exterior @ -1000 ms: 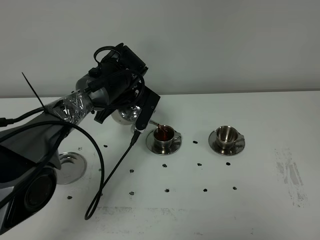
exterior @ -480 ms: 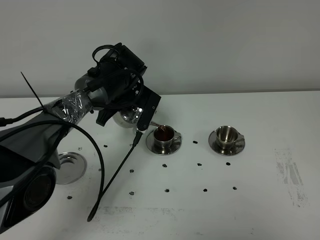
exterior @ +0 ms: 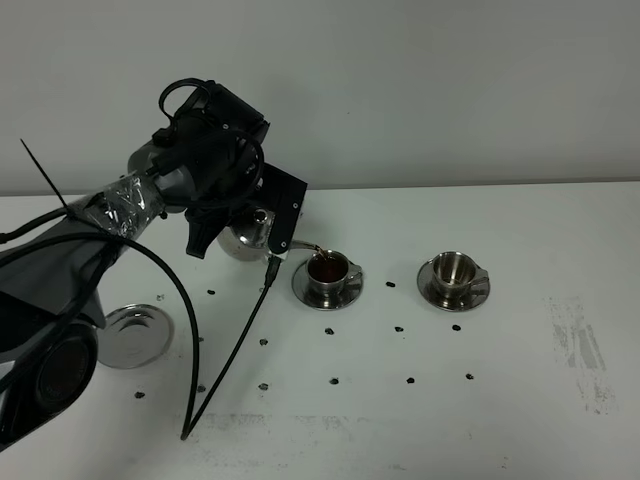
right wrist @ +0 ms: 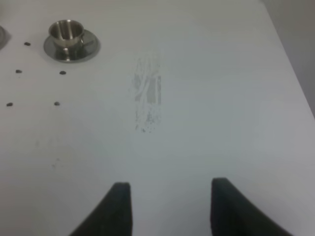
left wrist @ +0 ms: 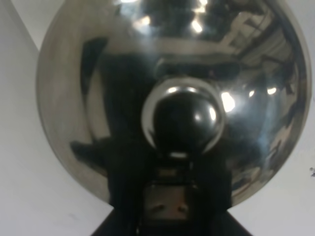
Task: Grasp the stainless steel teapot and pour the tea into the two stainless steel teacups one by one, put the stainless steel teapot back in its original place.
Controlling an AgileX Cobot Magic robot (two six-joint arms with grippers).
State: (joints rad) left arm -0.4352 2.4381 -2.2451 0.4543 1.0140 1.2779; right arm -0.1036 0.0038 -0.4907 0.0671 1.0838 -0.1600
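Observation:
My left gripper (exterior: 222, 206) is shut on the loop handle of the stainless steel teapot (exterior: 246, 238) and holds it above the table. The thin spout (exterior: 308, 247) reaches the rim of the left teacup (exterior: 327, 272), which holds reddish-brown tea (exterior: 325, 268). The right teacup (exterior: 453, 269) sits empty on its saucer, also in the right wrist view (right wrist: 66, 30). In the left wrist view the teapot's lid knob (left wrist: 183, 120) and shiny body fill the frame, with the gripper (left wrist: 167, 199) dark beneath. The bare round saucer (exterior: 132, 335) lies at the left. My right gripper (right wrist: 170, 206) hovers open over bare table.
Small dark dots (exterior: 398, 328) mark the white table around the cups. A scuffed grey patch (exterior: 580, 350) lies at the right, seen too in the right wrist view (right wrist: 146, 98). A black cable (exterior: 235, 340) hangs from the left arm down to the table.
The left arm has drawn back to the left with the teapot, uncovering more of the bare saucer. The stream of tea seen falling into the left cup still runs.

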